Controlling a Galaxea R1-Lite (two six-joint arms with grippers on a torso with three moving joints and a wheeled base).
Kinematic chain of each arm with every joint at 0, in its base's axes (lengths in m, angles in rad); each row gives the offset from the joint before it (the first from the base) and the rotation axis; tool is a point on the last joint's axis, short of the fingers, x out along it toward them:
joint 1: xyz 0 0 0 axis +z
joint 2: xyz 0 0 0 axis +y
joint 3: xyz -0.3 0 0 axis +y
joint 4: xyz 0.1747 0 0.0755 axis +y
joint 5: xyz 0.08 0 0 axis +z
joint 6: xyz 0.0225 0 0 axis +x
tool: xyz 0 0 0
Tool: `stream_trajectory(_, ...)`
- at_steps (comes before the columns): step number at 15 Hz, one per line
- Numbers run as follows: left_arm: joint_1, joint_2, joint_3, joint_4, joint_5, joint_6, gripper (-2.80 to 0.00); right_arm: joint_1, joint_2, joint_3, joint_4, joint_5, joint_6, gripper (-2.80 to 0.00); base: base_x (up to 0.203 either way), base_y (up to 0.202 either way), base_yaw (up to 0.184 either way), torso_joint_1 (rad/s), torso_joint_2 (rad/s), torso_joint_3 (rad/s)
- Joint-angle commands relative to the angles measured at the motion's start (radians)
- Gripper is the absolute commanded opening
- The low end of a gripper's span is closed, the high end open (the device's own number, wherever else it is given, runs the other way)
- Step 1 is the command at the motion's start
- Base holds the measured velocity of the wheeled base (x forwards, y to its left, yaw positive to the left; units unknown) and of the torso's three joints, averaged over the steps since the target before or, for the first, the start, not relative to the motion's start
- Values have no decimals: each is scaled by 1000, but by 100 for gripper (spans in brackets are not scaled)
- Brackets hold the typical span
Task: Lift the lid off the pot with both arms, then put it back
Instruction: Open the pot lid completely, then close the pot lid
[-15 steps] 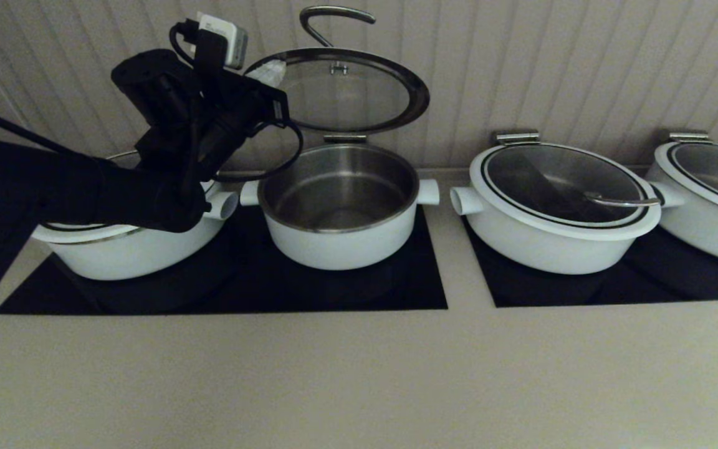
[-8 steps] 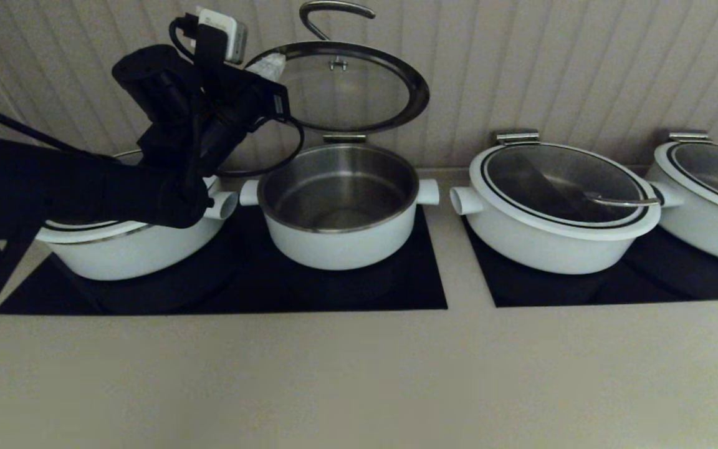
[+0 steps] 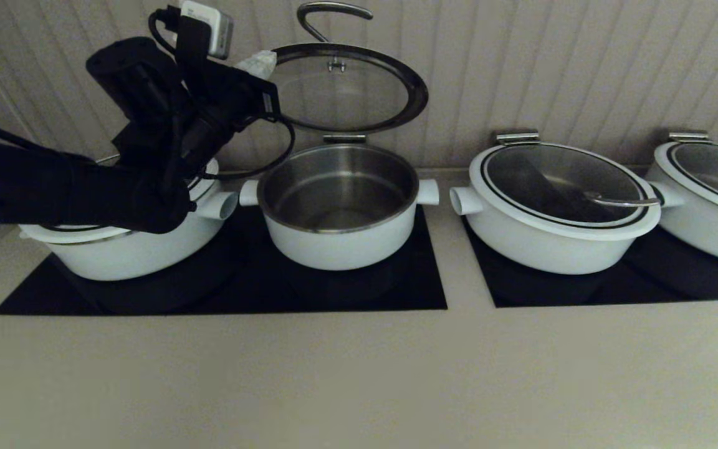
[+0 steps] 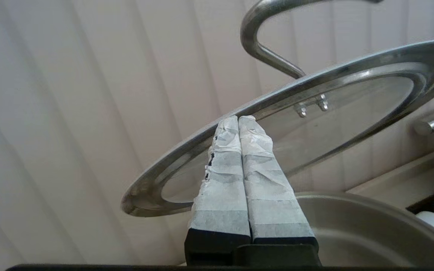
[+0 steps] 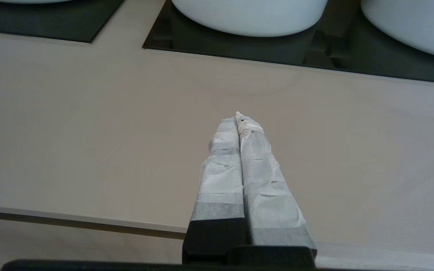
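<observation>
Ribbed panelling backs a counter (image 3: 359,374) with 4 white pots on black hobs. My left gripper (image 4: 238,119), fingers pressed together, sits at the rim of the lid (image 3: 346,90), which stands tilted up on its rear hinge above the open pot (image 3: 339,206). I hold nothing, so a nudge could let it slam down. My right gripper (image 5: 239,117), also closed, hangs low over the counter.

Left gripper (image 3: 258,62) (fingers pressed together) has risen, tipping the lid (image 3: 348,87) slightly higher
</observation>
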State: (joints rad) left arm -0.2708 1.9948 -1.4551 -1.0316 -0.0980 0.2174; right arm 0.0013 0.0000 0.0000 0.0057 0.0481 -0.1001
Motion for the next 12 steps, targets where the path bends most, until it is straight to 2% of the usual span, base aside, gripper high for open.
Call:
stream_trajectory(1,2,-11,5,-5,0,-1,-280,0,2,0,0,1,-1,-280,0,0,0,0,0,0)
stream_trajectory(8,4,-7,7,-5,6,-4,-280,0,2,0,0,1,-1,-280,0,0,0,0,0,0)
stream_trajectory(12,51,-57,72,-1,1,3,-280,0,2,0,0,1,-1,-280,0,0,0,0,0,0)
